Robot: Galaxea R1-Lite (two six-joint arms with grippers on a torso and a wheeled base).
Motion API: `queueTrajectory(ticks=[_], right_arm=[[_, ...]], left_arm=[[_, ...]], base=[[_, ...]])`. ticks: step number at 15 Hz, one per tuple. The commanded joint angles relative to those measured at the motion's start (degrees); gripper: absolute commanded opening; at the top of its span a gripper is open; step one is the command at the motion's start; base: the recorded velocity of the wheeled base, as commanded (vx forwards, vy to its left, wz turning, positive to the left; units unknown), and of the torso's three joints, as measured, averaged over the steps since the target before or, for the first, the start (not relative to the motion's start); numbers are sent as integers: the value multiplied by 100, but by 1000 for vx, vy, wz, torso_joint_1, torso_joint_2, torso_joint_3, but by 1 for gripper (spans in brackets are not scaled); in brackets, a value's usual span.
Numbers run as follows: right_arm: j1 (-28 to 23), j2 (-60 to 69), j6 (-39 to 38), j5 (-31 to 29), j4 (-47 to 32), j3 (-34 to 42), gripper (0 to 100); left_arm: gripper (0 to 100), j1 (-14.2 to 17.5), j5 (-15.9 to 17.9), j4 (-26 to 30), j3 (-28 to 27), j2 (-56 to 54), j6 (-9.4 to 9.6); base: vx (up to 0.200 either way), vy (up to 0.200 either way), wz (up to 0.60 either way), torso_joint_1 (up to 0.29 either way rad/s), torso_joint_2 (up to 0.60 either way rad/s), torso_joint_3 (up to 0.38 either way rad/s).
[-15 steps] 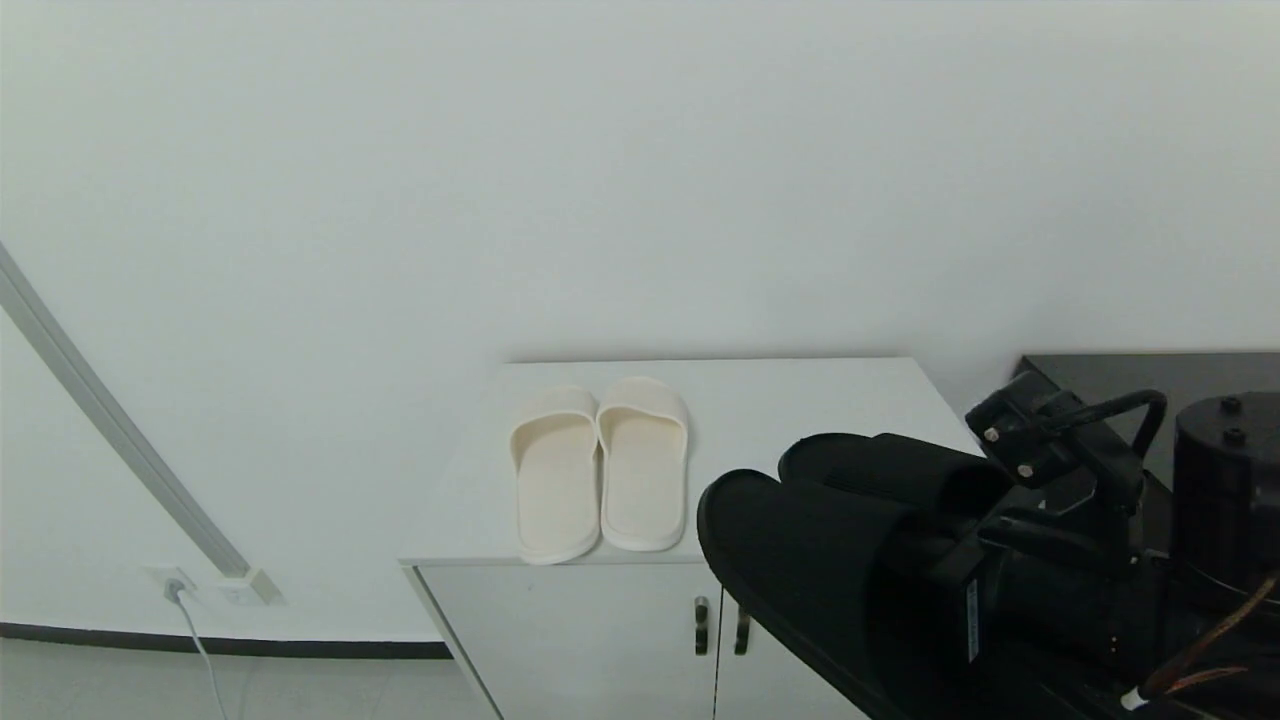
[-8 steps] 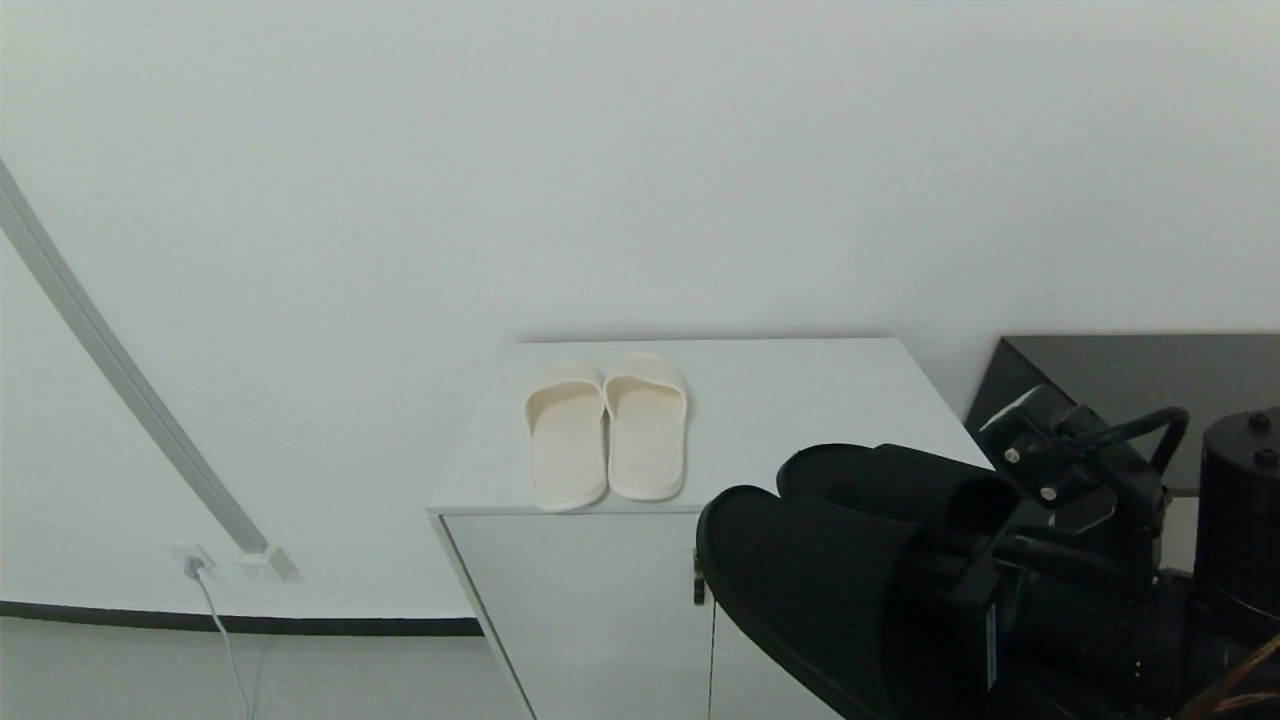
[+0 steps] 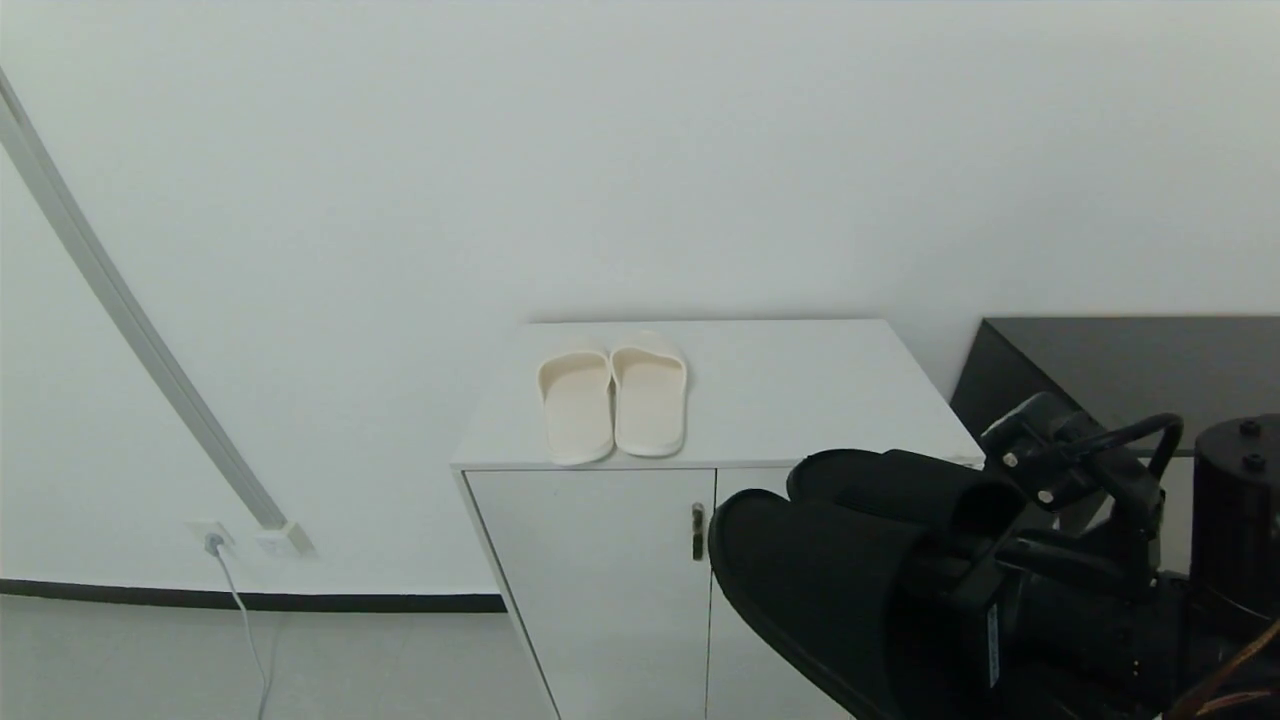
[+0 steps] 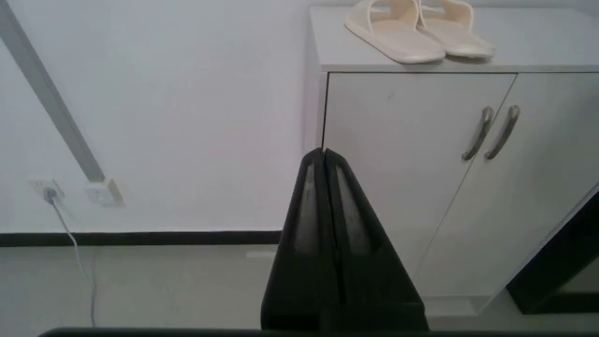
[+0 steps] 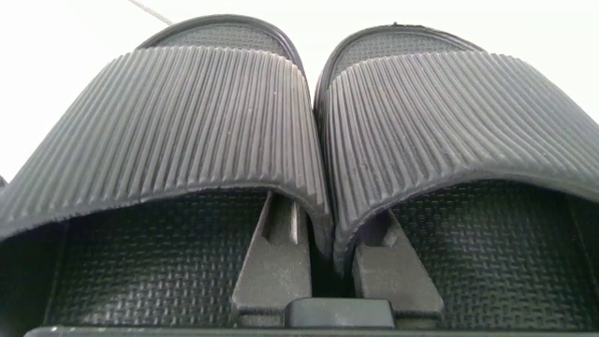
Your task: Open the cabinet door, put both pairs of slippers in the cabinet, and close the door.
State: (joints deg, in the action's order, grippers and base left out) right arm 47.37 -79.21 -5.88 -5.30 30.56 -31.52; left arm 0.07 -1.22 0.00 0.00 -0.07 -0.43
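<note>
Holding the black slippers (image 3: 850, 560), your right gripper (image 5: 332, 271) has one finger (image 5: 271, 267) inside each slipper, jaws clamped on the two inner side walls pressed together. That pair fills the lower right of the head frame and overlaps the cabinet (image 3: 800, 390) at its right door. The left gripper (image 4: 325, 234) has its jaws pressed flat together with nothing between them. The cream slippers (image 3: 612, 402) sit side by side on the cabinet top at frame centre, heels at the front edge. Both doors are closed, and you can see the left door's handle (image 3: 698, 531) at the middle seam. A black table (image 3: 1130, 360) stands at right, beside the cabinet. A wall socket (image 3: 213, 540) with a cable is at lower left.
</note>
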Motion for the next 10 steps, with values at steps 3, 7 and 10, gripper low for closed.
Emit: queueTrajectory(ticks=[3,7,10], right_arm=[[9,-6,-1,3,-6,32,0],[9,-33,8,12,-6,50,0],[9,-50,113,29,2,111,0]], left_arm=[[0,1,-10,0,0,7,16],[0,1,-10,0,0,7,25],[0,1,-10,0,0,7,16]], base=[[0,0,0,0,0,0],[0,0,0,0,0,0],[0,0,0,-19,40,28]])
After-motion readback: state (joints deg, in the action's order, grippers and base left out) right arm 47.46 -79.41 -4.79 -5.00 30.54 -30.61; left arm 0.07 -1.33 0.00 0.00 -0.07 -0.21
